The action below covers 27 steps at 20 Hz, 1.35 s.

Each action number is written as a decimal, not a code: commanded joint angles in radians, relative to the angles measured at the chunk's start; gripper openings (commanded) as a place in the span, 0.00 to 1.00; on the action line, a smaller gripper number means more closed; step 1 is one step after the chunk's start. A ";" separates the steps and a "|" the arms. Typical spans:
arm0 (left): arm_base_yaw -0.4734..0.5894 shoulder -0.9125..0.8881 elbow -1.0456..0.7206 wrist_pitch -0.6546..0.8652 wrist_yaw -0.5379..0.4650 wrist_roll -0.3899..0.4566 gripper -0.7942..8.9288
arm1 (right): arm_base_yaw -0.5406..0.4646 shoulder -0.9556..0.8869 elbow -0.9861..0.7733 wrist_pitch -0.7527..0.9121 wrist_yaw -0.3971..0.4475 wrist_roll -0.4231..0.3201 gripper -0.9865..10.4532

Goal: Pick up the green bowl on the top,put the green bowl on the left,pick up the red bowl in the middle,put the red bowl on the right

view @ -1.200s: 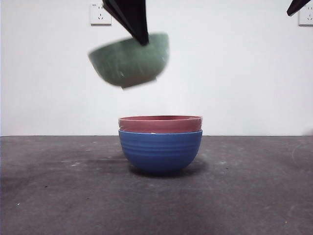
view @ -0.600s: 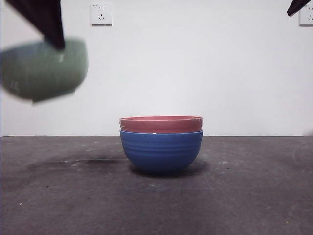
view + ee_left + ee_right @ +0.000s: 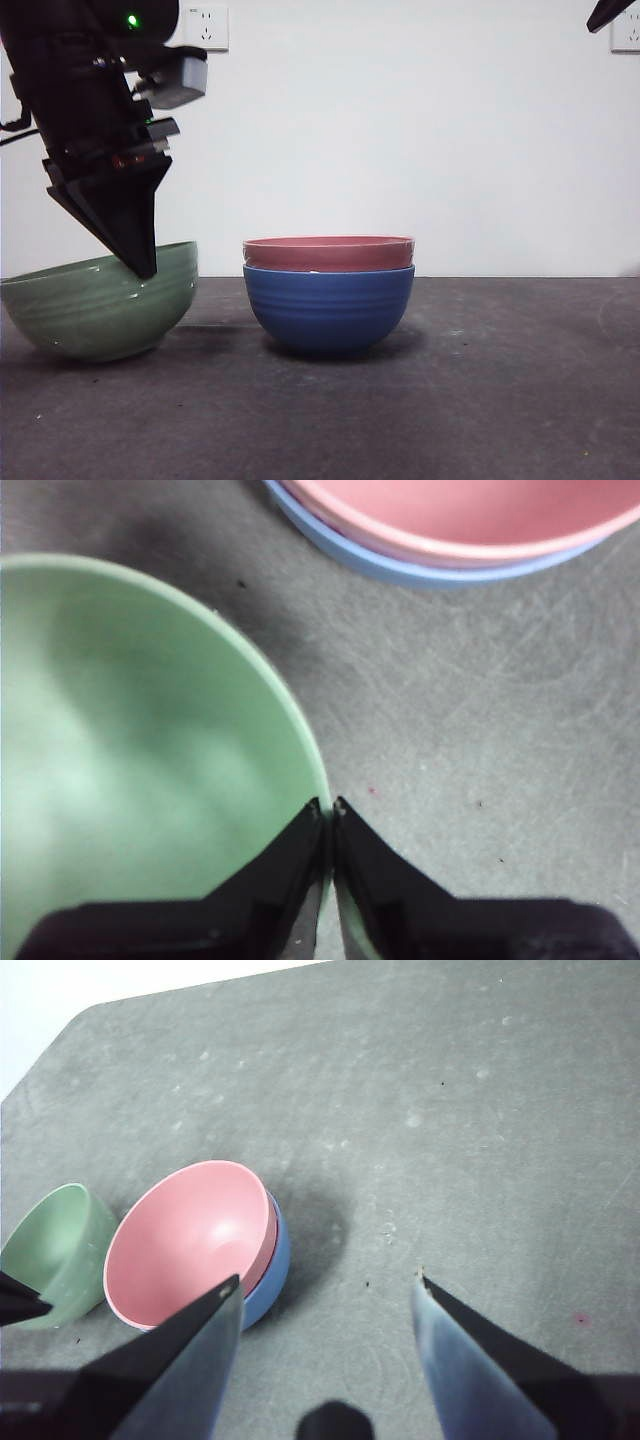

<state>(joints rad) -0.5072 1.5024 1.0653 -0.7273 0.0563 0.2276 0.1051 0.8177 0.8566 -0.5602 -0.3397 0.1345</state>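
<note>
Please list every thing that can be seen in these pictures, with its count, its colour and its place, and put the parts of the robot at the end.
green bowl: one, pale sage green, on the table to the left of the stack in the front view, tilted, its rim pinched by an end effector.
red bowl: one, pinkish red, nested in the blue bowl, only its upper band showing.
blue bowl: one, blue, on the table at the middle, under the red bowl.
table: one, dark grey, under all the bowls.
wall sockets: two, white, high on the white wall.
left end effector: one, black, shut on the green bowl's rim.
right end effector: one, black, open, above the table, holding nothing.
</note>
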 commanded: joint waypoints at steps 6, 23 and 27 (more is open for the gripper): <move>-0.004 0.042 -0.007 0.008 0.003 -0.005 0.41 | 0.001 0.001 0.003 0.006 -0.001 0.006 0.33; -0.003 -0.678 0.058 -0.043 -0.004 -0.281 0.47 | 0.503 0.570 0.449 -0.241 0.005 -0.283 0.34; -0.003 -0.800 0.058 -0.043 -0.004 -0.288 0.47 | 0.613 0.771 0.589 -0.294 0.169 -0.348 0.34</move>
<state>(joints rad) -0.5114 0.7032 1.1259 -0.7753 0.0551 -0.0483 0.7143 1.5753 1.4448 -0.8478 -0.1791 -0.1829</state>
